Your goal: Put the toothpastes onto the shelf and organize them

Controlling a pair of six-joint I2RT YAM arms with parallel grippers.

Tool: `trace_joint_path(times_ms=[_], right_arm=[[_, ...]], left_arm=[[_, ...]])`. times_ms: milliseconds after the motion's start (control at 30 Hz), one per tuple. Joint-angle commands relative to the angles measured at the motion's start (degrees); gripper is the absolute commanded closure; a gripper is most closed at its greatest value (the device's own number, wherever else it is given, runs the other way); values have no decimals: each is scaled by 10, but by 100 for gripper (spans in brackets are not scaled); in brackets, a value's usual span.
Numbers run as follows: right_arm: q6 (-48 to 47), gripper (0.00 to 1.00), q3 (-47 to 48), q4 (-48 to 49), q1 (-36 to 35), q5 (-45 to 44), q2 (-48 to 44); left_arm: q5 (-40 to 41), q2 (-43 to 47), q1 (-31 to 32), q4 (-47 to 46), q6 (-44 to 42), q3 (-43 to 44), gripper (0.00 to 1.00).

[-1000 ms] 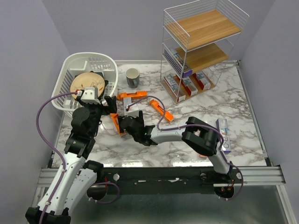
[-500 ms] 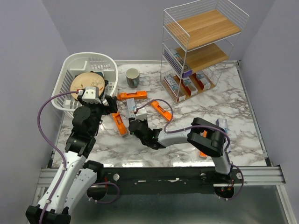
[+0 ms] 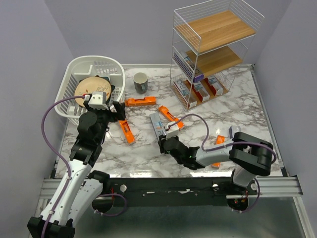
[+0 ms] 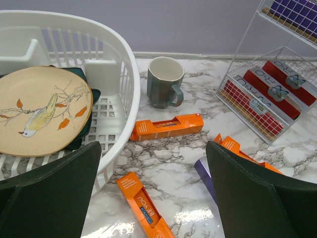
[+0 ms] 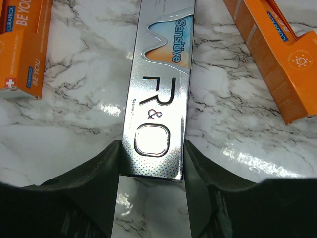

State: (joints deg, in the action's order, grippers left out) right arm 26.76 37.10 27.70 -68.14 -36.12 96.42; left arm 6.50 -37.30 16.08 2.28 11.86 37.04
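Observation:
My right gripper (image 3: 167, 140) (image 5: 151, 166) is shut on the near end of a silver-grey toothpaste box (image 3: 157, 122) (image 5: 158, 89) lettered "Sensitive R&O", which lies lengthwise over the marble. Orange toothpaste boxes lie around it: one (image 3: 140, 101) (image 4: 166, 126) near the mug, one (image 3: 126, 131) (image 4: 143, 206) by the basket, one (image 3: 171, 117) (image 5: 275, 54) to the right. Another silver box (image 3: 234, 133) lies beside the right arm. The shelf (image 3: 213, 49) stands at the back right with boxes (image 3: 198, 89) on its bottom board and one (image 3: 189, 63) on the middle board. My left gripper (image 3: 118, 110) (image 4: 153, 196) hangs open above the table.
A white dish basket (image 3: 74, 94) (image 4: 121, 74) holding a bird-painted plate (image 3: 91, 88) (image 4: 42, 109) stands at the back left. A grey-green mug (image 3: 140, 82) (image 4: 166, 82) sits between basket and shelf. An orange box (image 3: 218, 142) lies partly under the right arm.
My right gripper closed on the silver box and drew it rightward and nearer, away from the orange box by the basket. The left arm has stayed put.

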Motion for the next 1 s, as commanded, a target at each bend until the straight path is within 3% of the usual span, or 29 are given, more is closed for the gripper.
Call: trace_joint_path(times_ms=[0,367,633,967], right_arm=[[-1,45,-69,-37,-2,1,-29],[24,24,-71,5,-21,-44,-10],[37,26,-76,76,-25,-71,39],[15,43,-80,79,-38,-77,33]], left_arm=[[-14,-2,-3,-9,-3,0,1],[-12,-10,-3,-7,-3,0,1],[-14,-15,-3,-7,-3,1,1],[-16,-21,-3,-7,-3,2,1]])
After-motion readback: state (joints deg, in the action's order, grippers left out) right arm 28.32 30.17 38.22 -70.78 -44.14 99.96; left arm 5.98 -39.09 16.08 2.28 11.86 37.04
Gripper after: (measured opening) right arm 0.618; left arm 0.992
